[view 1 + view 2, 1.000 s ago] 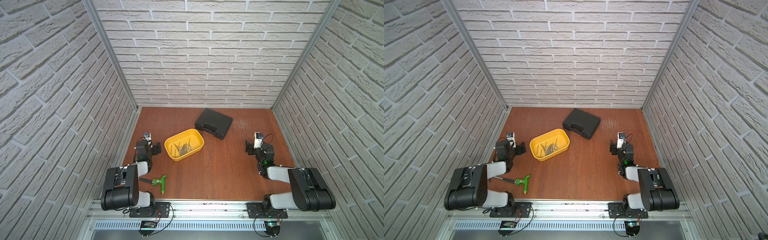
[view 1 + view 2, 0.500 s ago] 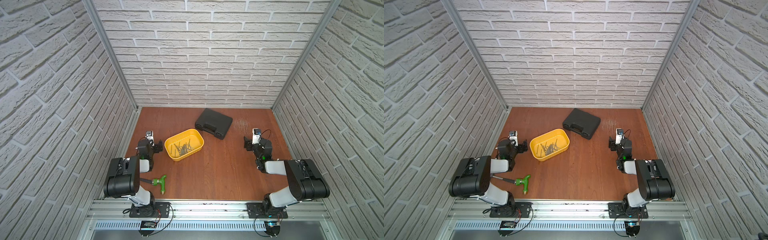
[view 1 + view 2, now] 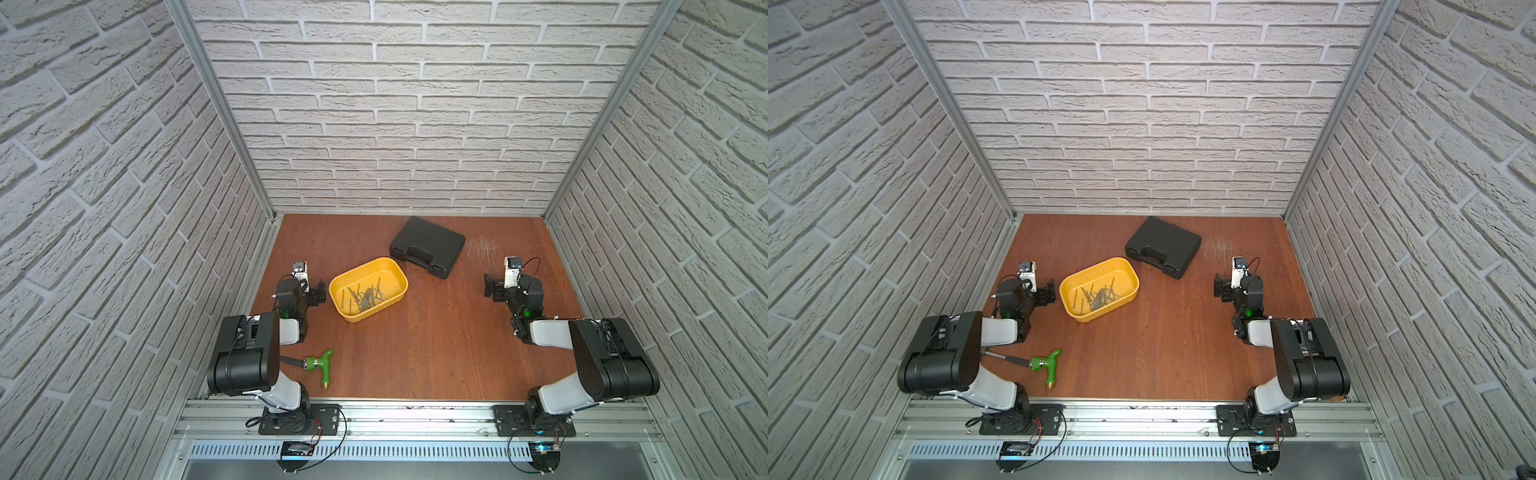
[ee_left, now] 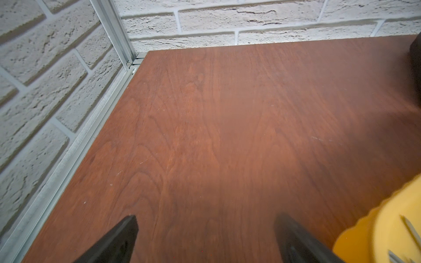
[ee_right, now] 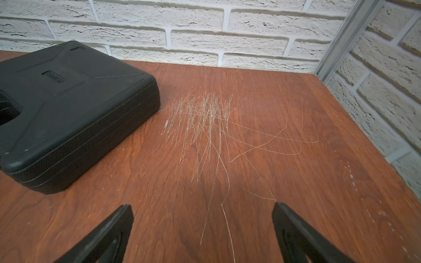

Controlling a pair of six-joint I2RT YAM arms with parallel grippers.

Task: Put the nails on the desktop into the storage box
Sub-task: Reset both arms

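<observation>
The yellow storage box (image 3: 374, 266) (image 3: 1077, 313) sits left of centre on the reddish-brown desktop (image 3: 436, 332) (image 3: 1167, 332). A heap of silvery nails (image 3: 365, 296) (image 3: 1098, 296) lies inside it. I see no nails loose on the board. My left gripper (image 3: 318, 293) (image 3: 1048, 296) hovers open just left of the box, and in the left wrist view (image 4: 207, 216) a corner of the box (image 4: 387, 227) shows beside it. My right gripper (image 3: 490, 286) (image 3: 1222, 289) is open and empty at the right, over bare scratched wood (image 5: 201, 205).
A shut black case (image 3: 428, 247) (image 3: 1163, 246) (image 5: 68, 113) lies behind the box. Pale scratches (image 3: 482, 249) (image 5: 205, 118) mark the board to the case's right. A green-handled tool (image 3: 322, 365) (image 3: 1046, 365) lies near the front left. Brick walls enclose three sides.
Both arms have shifted slightly, the right wrist moving a little toward the back. The right gripper's jaws have spread wider. The box and nails have not moved.
</observation>
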